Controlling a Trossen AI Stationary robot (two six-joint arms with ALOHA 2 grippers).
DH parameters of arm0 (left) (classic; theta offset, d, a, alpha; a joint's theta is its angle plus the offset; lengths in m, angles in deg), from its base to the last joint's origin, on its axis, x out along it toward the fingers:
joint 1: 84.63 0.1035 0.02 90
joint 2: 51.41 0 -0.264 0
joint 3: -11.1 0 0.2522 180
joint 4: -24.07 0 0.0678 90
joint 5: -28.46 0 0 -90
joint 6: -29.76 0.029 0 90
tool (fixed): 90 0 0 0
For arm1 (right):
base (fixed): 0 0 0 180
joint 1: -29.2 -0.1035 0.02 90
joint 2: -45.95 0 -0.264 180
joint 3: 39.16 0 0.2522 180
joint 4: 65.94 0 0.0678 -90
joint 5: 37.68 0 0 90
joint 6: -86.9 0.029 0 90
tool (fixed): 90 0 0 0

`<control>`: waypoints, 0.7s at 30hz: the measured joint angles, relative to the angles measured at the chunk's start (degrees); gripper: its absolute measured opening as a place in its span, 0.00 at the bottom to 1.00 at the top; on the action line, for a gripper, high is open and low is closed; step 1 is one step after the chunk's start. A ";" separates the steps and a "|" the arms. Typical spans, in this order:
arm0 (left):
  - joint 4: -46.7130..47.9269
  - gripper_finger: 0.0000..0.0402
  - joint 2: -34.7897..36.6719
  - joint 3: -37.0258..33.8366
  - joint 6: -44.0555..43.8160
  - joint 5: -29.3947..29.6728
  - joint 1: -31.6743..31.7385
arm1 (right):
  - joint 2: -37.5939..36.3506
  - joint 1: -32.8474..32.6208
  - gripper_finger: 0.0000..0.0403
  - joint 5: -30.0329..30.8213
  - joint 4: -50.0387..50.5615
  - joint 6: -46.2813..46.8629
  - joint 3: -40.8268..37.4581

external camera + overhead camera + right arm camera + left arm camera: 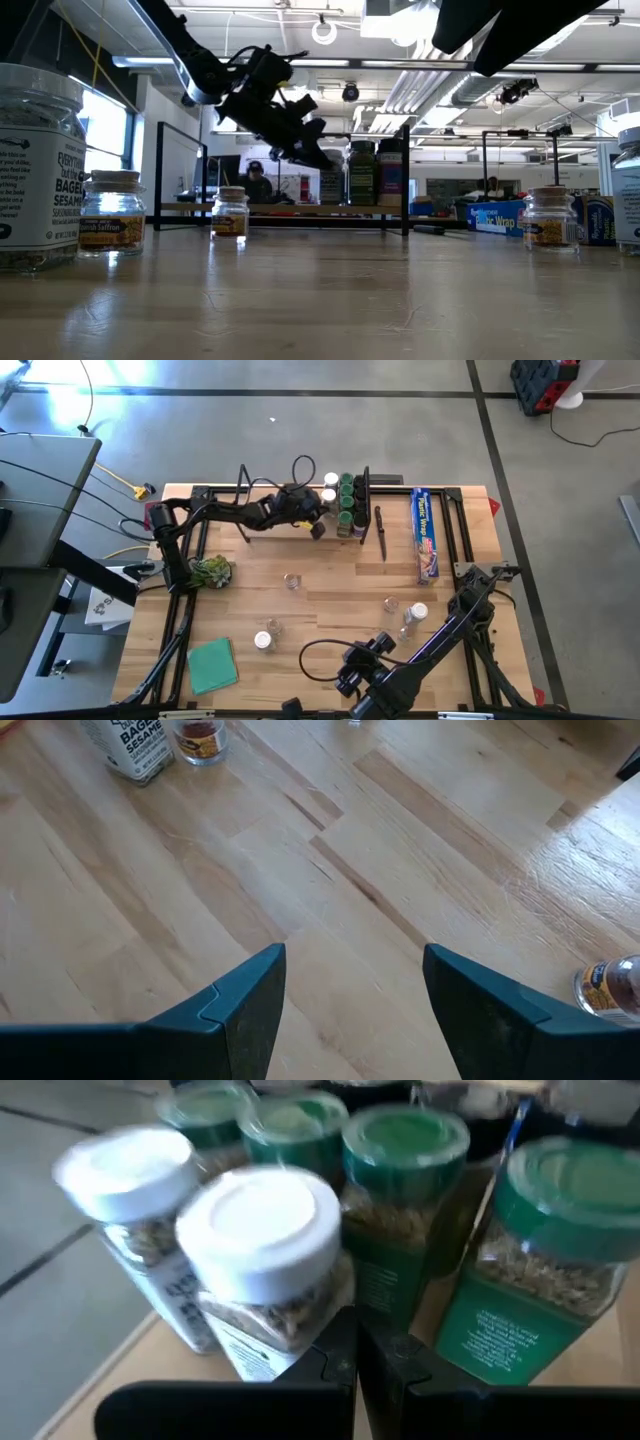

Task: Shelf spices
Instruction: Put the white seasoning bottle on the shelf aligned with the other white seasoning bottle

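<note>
Round-lidded glass spices [340, 500] on wooden shelf [275, 526]

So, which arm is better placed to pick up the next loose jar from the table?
Probably the right. The right gripper is open above bare tabletop at the near edge, with loose jars close by. The left gripper is shut, far back at the shelf beside the shelved jars.
</note>
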 joint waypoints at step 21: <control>22.08 0.00 3.27 3.89 4.02 3.37 2.82 | 0.00 -0.67 0.58 3.27 1.00 -2.99 0.00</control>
